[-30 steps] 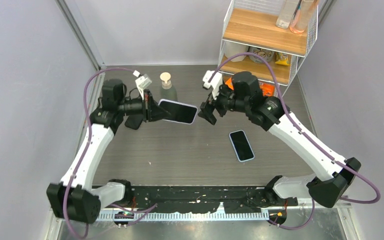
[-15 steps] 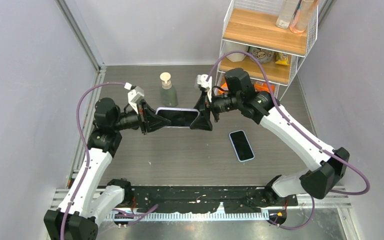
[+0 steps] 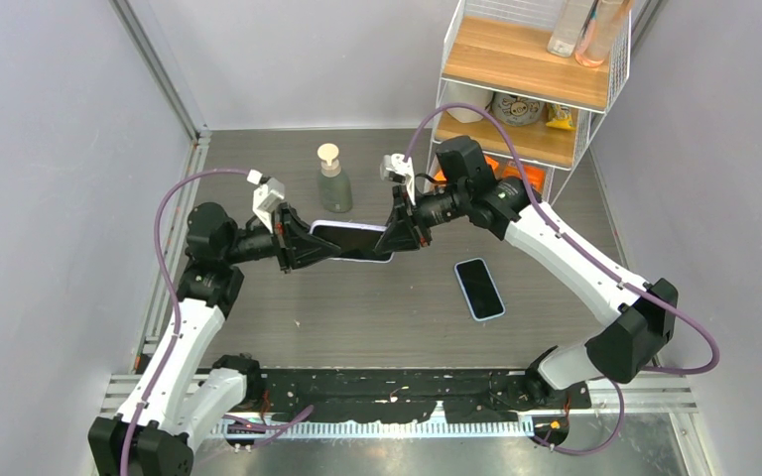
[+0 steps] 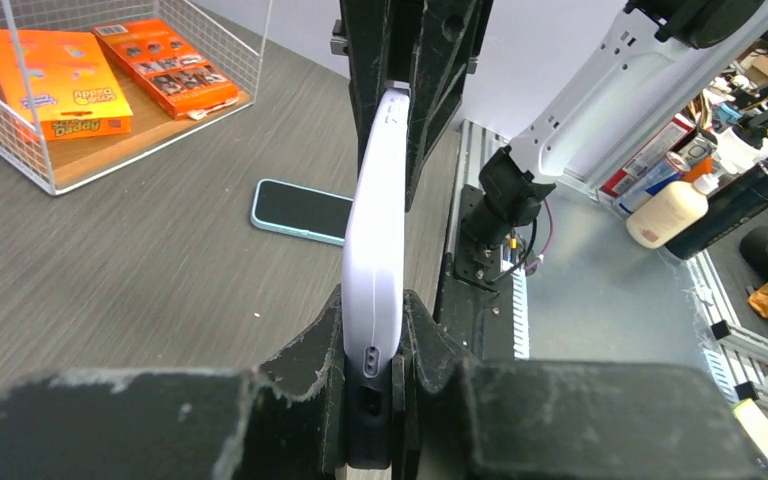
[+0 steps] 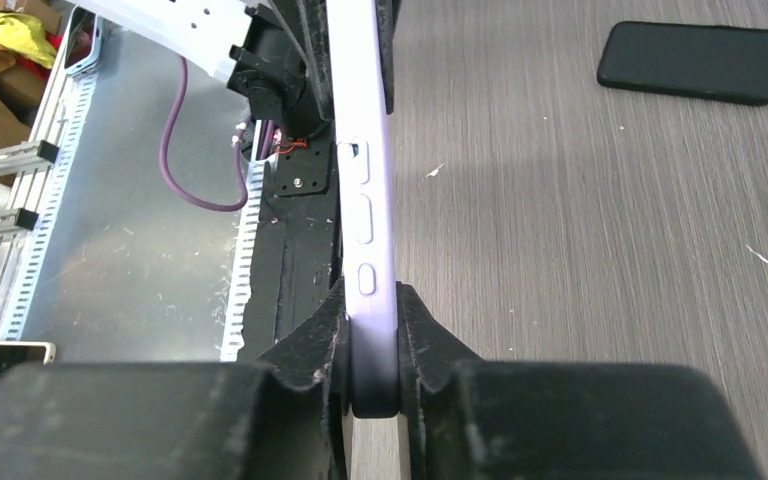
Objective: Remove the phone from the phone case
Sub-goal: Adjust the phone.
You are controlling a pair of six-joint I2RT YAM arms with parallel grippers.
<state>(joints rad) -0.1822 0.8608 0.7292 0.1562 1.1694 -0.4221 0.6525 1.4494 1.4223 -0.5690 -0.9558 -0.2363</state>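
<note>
A phone with a dark screen sits inside a lavender phone case [image 3: 350,241], held level in the air over the table's middle. My left gripper [image 3: 303,245] is shut on its left end, and my right gripper [image 3: 397,236] is shut on its right end. In the left wrist view the case [image 4: 378,220] runs edge-on away from my left gripper [image 4: 375,320], pinched between both fingers. In the right wrist view the case [image 5: 365,200], side buttons showing, is clamped in my right gripper [image 5: 372,320].
A second phone in a light blue case [image 3: 479,289] lies flat on the table, right of centre. A soap dispenser [image 3: 333,179] stands behind the held phone. A wire shelf rack [image 3: 526,79] with orange boxes [image 4: 60,80] fills the back right.
My right gripper has moved left onto the free end of the cased phone and closed on it. The left arm brought the phone slightly nearer, still gripping it.
</note>
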